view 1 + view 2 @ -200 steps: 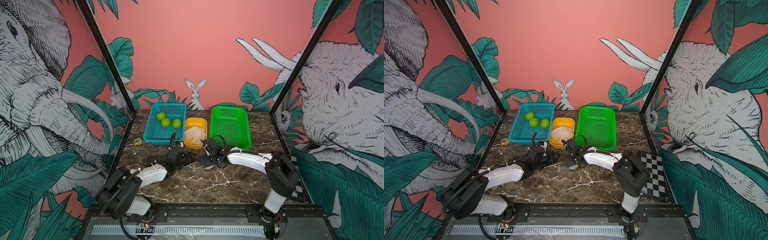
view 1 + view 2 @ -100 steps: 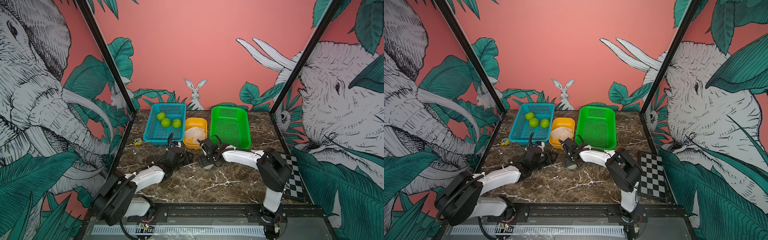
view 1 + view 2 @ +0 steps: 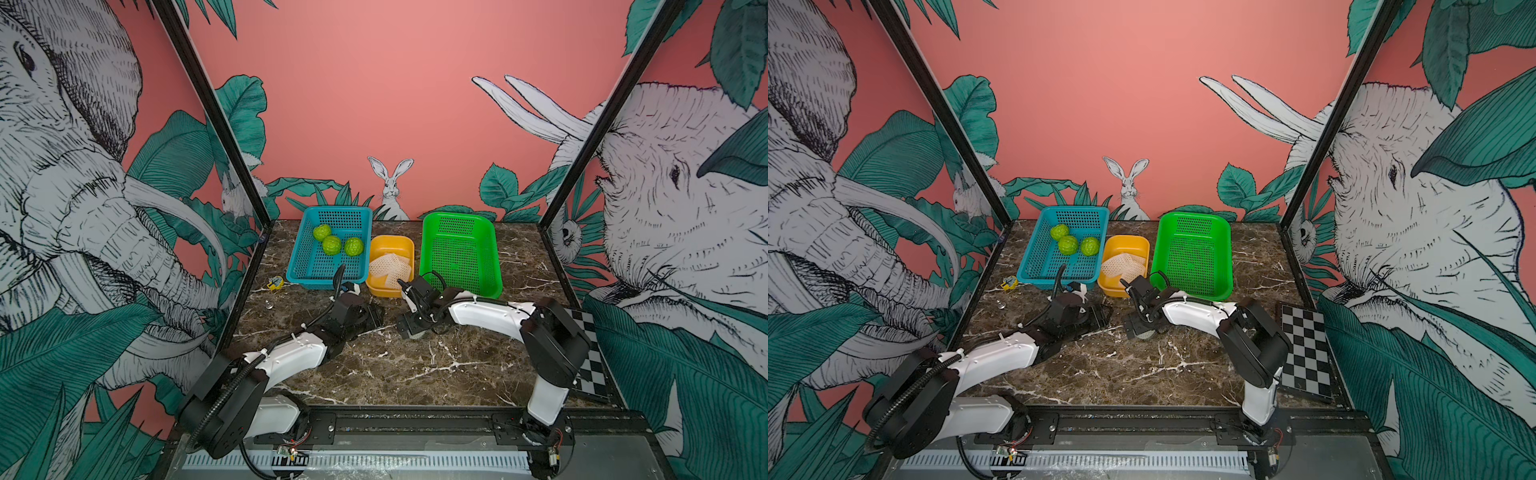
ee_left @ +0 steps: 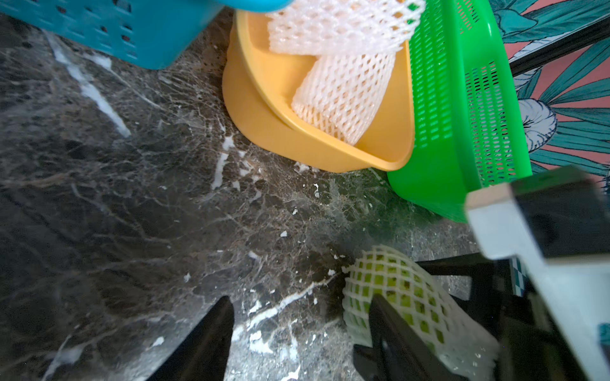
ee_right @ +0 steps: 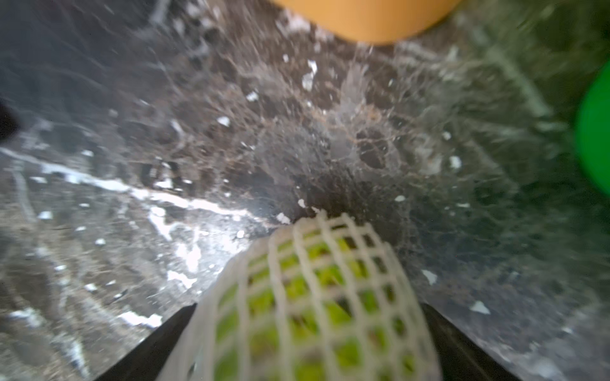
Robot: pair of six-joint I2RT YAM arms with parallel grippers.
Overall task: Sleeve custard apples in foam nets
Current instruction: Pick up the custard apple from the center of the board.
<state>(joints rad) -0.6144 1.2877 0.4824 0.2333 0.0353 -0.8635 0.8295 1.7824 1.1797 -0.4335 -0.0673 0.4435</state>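
Netted custard apple (image 5: 313, 290) points lengthwise outward between jaws of right gripper (image 5: 308, 308).

Back wall (image 3: 374, 104): was salmon pink, a painted rabbit (image 3: 390, 185) at its foot.
Side walls (image 3: 83, 187): carried elephant-and-leaf murals.
Tabletop (image 3: 415, 365): was dark veined marble.

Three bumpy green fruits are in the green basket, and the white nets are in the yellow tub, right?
Almost. In both top views the three custard apples sit in the blue basket, not the green basket. The foam nets are indeed in the yellow tub.
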